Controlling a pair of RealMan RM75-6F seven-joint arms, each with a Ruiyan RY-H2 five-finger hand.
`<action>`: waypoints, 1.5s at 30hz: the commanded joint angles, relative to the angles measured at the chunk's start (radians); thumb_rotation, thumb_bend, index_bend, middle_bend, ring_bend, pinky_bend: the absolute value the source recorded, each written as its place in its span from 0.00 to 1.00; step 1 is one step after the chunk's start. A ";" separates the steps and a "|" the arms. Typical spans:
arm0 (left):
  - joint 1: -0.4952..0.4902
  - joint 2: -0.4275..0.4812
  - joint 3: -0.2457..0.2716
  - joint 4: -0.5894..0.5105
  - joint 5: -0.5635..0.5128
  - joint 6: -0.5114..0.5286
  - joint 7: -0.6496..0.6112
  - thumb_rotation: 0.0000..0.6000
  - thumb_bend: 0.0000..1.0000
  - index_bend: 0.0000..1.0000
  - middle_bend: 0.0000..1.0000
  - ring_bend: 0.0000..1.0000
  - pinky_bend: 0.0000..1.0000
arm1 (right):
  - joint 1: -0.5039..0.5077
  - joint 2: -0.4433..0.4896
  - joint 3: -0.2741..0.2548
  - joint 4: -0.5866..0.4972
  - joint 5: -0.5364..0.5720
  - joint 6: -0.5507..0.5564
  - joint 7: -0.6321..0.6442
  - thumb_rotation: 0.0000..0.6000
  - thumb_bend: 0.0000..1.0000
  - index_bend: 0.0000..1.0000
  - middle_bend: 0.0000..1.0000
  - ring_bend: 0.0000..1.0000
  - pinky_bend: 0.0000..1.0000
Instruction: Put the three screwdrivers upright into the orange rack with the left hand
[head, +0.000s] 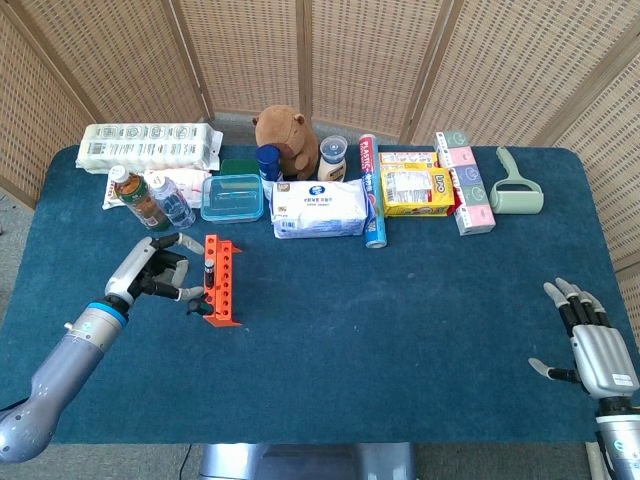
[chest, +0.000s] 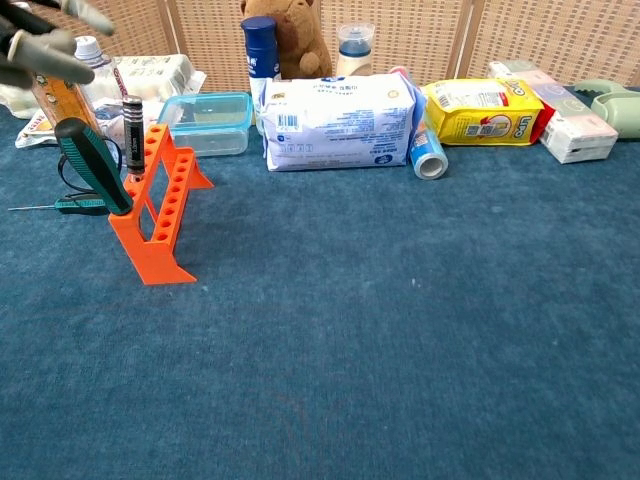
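On the blue tabletop (head: 400, 320), one orange rack (chest: 155, 205) holds two screwdrivers: a black-handled one (chest: 132, 135) upright, a green-handled one (chest: 92, 165) leaning in it. A third screwdriver (chest: 70, 205) lies flat just left of the rack. My left robot hand (head: 155, 275) hovers beside the rack, fingers spread, holding nothing. My right robot hand (head: 590, 345) rests far off, fingers apart.

1. Left hand (head: 152, 273) is showing grey-silver shells, black finger segments and pale tips.
2. Left forearm is wearing a smooth grey casing with a teal-blue wrist ring.
3. Right hand (head: 592, 345) is showing a silver ribbed back plate, dark fingers, light tips and a grey wrist.
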 joint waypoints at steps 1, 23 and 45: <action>-0.022 -0.017 0.003 0.010 -0.005 0.034 0.040 0.95 0.08 0.41 0.79 1.00 0.98 | 0.000 0.000 0.000 -0.001 0.000 -0.001 -0.001 1.00 0.02 0.00 0.03 0.00 0.02; -0.243 -0.136 0.068 0.116 -0.145 0.150 0.464 0.00 0.00 0.68 0.75 1.00 0.98 | 0.004 -0.004 0.001 0.002 0.010 -0.012 -0.006 1.00 0.02 0.00 0.03 0.00 0.02; -0.364 -0.155 0.206 0.197 -0.063 0.146 0.833 0.00 0.00 0.35 0.74 1.00 0.98 | 0.006 -0.005 0.002 0.004 0.017 -0.018 -0.008 1.00 0.02 0.00 0.03 0.00 0.02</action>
